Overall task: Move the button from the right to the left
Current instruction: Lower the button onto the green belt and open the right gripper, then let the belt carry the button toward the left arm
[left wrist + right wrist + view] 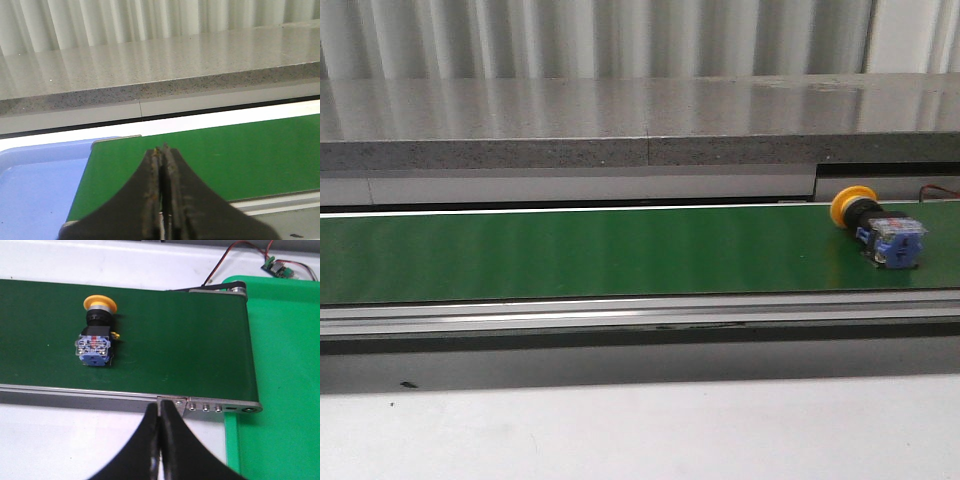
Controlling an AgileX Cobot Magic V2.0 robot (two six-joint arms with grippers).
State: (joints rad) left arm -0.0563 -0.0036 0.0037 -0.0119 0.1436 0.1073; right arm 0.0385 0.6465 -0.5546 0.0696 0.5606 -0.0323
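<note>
The button [880, 228] lies on its side on the green conveyor belt [580, 250] at the far right, yellow cap toward the back, blue-grey block toward the front. It also shows in the right wrist view [96, 335]. My right gripper [160, 407] is shut and empty, above the belt's near metal rail, apart from the button. My left gripper [162, 150] is shut and empty, over the belt's left end [210, 155]. Neither gripper shows in the front view.
A blue tray [35, 185] lies off the belt's left end. A green tray [280, 370] lies off its right end, with a small circuit board and wires [276, 265] behind it. A grey stone ledge [640, 120] runs behind the belt. A metal rail [620, 315] borders its front.
</note>
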